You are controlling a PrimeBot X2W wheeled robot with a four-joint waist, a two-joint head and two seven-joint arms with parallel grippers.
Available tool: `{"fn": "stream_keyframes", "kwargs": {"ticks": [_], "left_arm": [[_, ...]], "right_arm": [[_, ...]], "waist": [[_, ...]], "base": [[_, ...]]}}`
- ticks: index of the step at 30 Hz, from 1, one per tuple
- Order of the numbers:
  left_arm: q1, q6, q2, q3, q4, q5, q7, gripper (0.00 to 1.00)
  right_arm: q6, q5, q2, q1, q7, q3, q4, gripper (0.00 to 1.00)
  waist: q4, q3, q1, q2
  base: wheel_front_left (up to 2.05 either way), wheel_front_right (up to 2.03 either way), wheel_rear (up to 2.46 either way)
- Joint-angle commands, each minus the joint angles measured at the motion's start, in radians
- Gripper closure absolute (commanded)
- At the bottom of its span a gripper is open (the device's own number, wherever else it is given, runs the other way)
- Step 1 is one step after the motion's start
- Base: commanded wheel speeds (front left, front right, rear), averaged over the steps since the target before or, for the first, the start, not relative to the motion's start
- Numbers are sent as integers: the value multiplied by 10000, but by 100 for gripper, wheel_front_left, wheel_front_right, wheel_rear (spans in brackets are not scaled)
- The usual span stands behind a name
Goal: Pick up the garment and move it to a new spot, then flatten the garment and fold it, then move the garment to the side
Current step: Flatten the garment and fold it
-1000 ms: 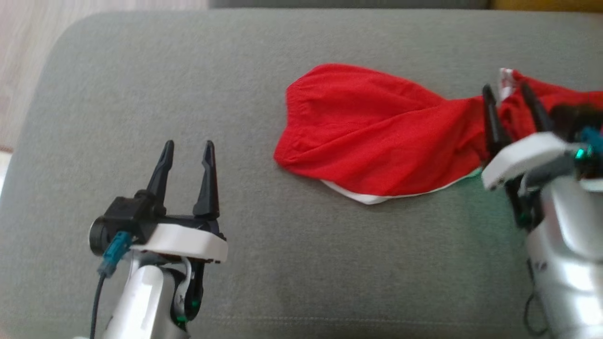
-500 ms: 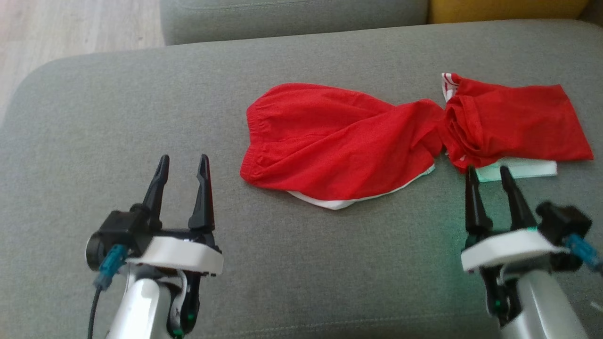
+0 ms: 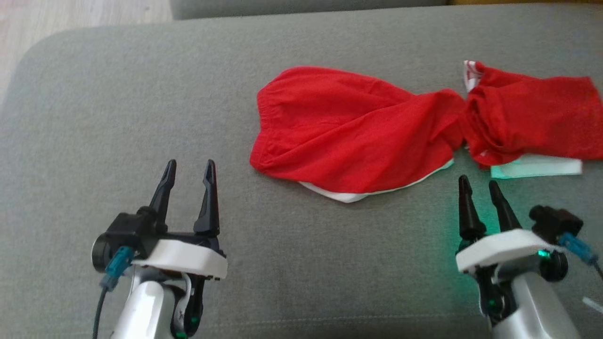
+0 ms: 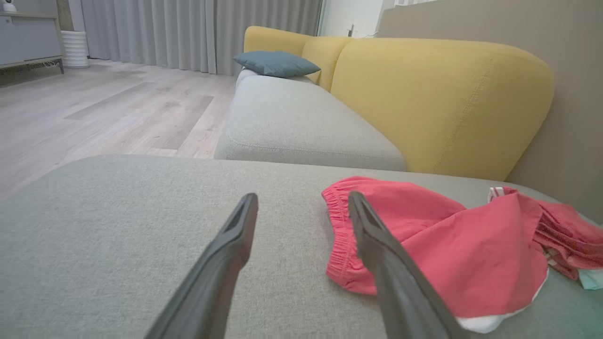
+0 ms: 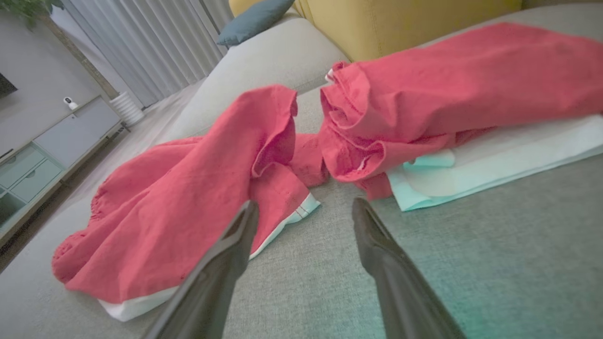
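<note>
The garment (image 3: 358, 136) is a pair of red shorts with white trim, lying twisted in the middle on the grey sofa seat (image 3: 118, 94). Its wide elastic end points left and its other end (image 3: 532, 122) lies bunched at the right, over a white and pale green layer. The left wrist view shows the garment (image 4: 447, 254) ahead to the right, and the right wrist view shows the garment (image 5: 188, 188) just beyond the fingertips. My left gripper (image 3: 190, 165) hovers open over bare seat, left of the cloth. My right gripper (image 3: 478, 182) is open, just short of the twisted middle.
A second grey seat cushion (image 4: 301, 127) lies beyond, with a yellow sofa back (image 4: 438, 99) and a blue pillow (image 4: 275, 63). Wooden floor (image 4: 94, 108) lies to the left past the seat's rounded edge. A grey cabinet (image 5: 61, 146) stands by the curtains.
My right gripper pulled back off the twisted middle of the garment and now sits open just in front of it, the cloth left lying. The head camera shifted. The left gripper stayed put.
</note>
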Motion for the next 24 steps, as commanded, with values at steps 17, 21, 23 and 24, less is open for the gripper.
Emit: {"fn": "stream_keyframes", "kwargs": {"ticks": [17, 21, 23, 24], "left_arm": [[-925, -35, 58, 167, -157, 15, -53, 0], [-962, -16, 58, 150, -149, 4, -53, 0], [-980, -10, 58, 160, -133, 2, -53, 0], [-987, -5, 58, 172, -123, 2, -53, 0]], "right_arm": [[19, -67, -17, -2711, 668, -936, 3217, 0], [19, -339, -17, -2949, 641, -949, 3687, 0], [19, -367, -17, -3022, 634, -871, 3876, 0], [19, -380, -17, -3047, 623, -823, 3956, 0]], "waist": [[1006, 883, 0, -1], [1055, 932, 0, -1], [1052, 929, 0, -1], [1041, 923, 0, -1]], "base": [[0, 0, 0], [0, 0, 0], [0, 0, 0], [0, 0, 0]]}}
